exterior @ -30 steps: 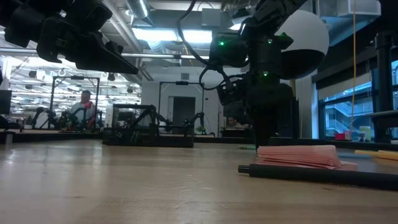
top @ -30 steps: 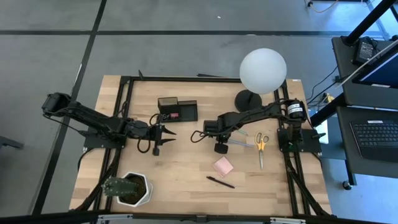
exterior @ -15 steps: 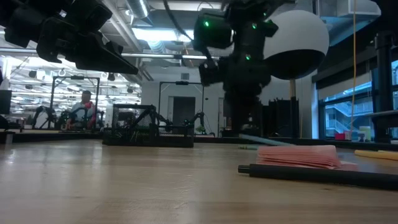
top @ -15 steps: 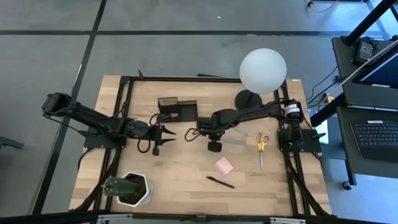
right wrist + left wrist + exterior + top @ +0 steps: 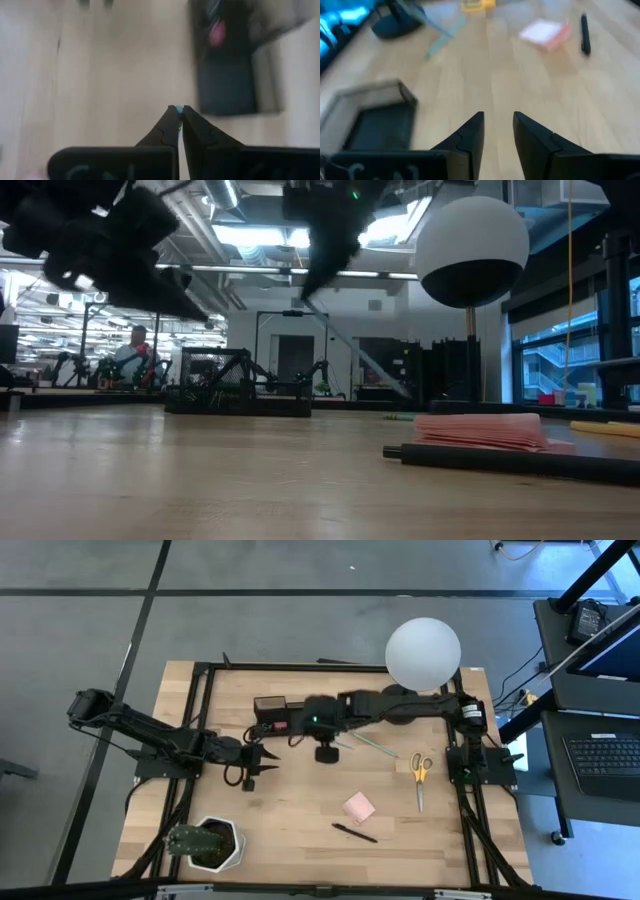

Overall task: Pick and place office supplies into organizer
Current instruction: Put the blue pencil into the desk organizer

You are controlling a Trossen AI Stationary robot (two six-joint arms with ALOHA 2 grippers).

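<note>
My right gripper (image 5: pixel 325 732) is above the table beside the black organizer (image 5: pixel 285 715), shut on a thin grey-green pencil (image 5: pixel 378 746). In the low view the pencil (image 5: pixel 360 350) slants down from the gripper (image 5: pixel 312 280). A small pink eraser (image 5: pixel 217 32) lies in the organizer (image 5: pixel 230 75). My left gripper (image 5: pixel 268 755) is open and empty above the table, near the organizer's near side; its fingers (image 5: pixel 497 125) point toward the table's right. My right gripper pinches the pencil near one end (image 5: pixel 175 107) between its two fingertips, coming from above. The pencil slants down from the fingers toward the table's right (image 5: pixel 395 380). I cannot tell whether its lower end is clear of the table.
Yellow-handled scissors (image 5: pixel 420 780), a pink sticky-note pad (image 5: pixel 359 807) and a black pen (image 5: pixel 354 832) lie on the table's right half. A lamp with a white globe (image 5: pixel 423 653) stands at the far right. A white plant pot (image 5: pixel 210 843) stands at the near left.
My right gripper has gone up and toward the table's left and far edge, from the pencils' place toward the organizer, staying shut. The pencil has gone with it, its held end lifted, from lying nearly level to slanting.
</note>
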